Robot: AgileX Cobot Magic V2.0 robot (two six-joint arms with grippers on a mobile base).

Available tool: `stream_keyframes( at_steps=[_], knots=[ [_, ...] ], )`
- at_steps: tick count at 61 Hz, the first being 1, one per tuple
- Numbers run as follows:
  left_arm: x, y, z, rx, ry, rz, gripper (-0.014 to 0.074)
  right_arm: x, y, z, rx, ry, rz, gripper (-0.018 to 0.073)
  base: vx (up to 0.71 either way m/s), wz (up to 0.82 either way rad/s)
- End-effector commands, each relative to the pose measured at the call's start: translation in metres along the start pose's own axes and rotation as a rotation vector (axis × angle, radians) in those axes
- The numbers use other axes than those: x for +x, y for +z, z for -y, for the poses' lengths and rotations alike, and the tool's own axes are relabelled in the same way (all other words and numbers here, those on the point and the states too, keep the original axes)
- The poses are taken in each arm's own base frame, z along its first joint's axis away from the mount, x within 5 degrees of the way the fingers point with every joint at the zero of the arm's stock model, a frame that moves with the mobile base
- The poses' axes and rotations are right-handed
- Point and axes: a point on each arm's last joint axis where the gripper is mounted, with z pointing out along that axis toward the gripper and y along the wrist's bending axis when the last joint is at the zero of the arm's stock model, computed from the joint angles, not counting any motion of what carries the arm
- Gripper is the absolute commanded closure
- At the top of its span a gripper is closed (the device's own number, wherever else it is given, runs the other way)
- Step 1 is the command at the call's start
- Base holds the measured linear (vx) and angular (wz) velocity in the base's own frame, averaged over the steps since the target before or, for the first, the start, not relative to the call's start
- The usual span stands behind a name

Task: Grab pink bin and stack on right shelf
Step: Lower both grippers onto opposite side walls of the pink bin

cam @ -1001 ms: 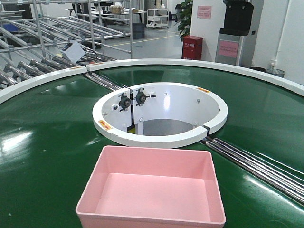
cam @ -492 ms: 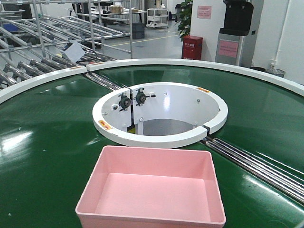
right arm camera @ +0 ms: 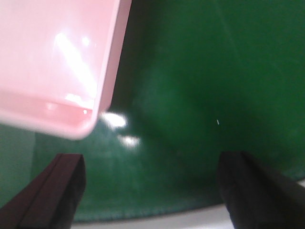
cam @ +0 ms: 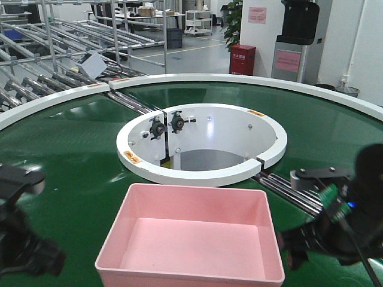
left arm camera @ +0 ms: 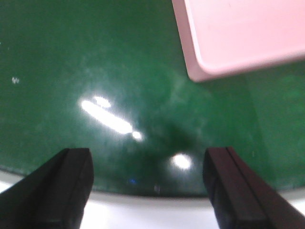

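The pink bin [cam: 191, 236] sits empty on the green conveyor belt [cam: 66, 149] at the front centre. One of its corners shows at the top right of the left wrist view [left arm camera: 238, 33] and another at the top left of the right wrist view [right arm camera: 57, 62]. My left gripper [left arm camera: 147, 186] is open, over bare belt to the left of the bin; its arm [cam: 21, 239] is blurred. My right gripper [right arm camera: 150, 188] is open, over bare belt to the right of the bin; its arm [cam: 335, 221] is blurred. Neither touches the bin. The right shelf is out of view.
A white ring [cam: 200, 143] with a central hole lies beyond the bin. Steel rails [cam: 323, 209] cross the belt at the right. The belt's white outer rim [left arm camera: 152, 210] lies under both grippers. Roller racks [cam: 66, 36] stand at the far left.
Both arms have come into the front view, the left at the lower left and the right at the lower right of the bin. The bin has not moved.
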Motion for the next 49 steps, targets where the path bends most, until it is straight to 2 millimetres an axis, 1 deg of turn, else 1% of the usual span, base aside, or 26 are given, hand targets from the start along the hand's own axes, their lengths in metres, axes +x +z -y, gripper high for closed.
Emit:
stream_keyframes(
  at_steps=[1, 10, 11, 17, 21, 26, 29, 38, 44, 49],
  knots=[
    [-0.034, -0.003, 0.003, 0.012, -0.02, 0.083, 0.0009, -0.027, -0.009, 0.001, -0.028, 0.041, 0.058, -0.0032, 0.0, 0.0],
    [-0.074, 0.019, 0.005, 0.014, -0.015, 0.098, 0.0009, -0.056, 0.013, -0.005, -0.029, 0.043, 0.015, -0.0032, 0.0, 0.0],
    [-0.077, 0.024, 0.006, 0.015, -0.013, 0.091, 0.0009, -0.058, 0.015, -0.005, -0.031, 0.044, 0.012, -0.0032, 0.0, 0.0],
    [-0.096, 0.036, 0.01, 0.022, -0.005, 0.094, 0.0009, -0.072, 0.025, -0.008, -0.038, 0.047, 0.002, -0.0032, 0.0, 0.0],
    [-0.106, 0.048, 0.017, 0.033, 0.006, 0.079, 0.0009, -0.08, 0.03, -0.009, -0.041, 0.048, 0.0, -0.0032, 0.0, 0.0],
    [-0.117, 0.059, 0.024, 0.051, 0.011, 0.073, 0.0009, -0.086, 0.036, -0.013, -0.04, 0.041, -0.012, -0.0032, 0.0, 0.0],
    [-0.122, 0.069, 0.027, 0.056, 0.018, 0.061, 0.0009, -0.09, 0.038, -0.016, -0.036, 0.031, -0.005, -0.0032, 0.0, 0.0],
    [-0.132, 0.09, 0.029, 0.06, 0.006, -0.022, 0.0009, -0.098, 0.048, -0.024, 0.047, 0.014, -0.001, -0.0032, 0.0, 0.0],
    [-0.135, 0.099, 0.03, 0.054, -0.003, -0.08, 0.0009, -0.1, 0.056, -0.025, 0.058, 0.04, -0.009, -0.0032, 0.0, 0.0],
    [-0.139, 0.106, 0.03, 0.05, -0.026, -0.078, 0.0009, -0.101, 0.061, -0.025, 0.039, 0.063, -0.021, -0.0032, 0.0, 0.0]
  ],
)
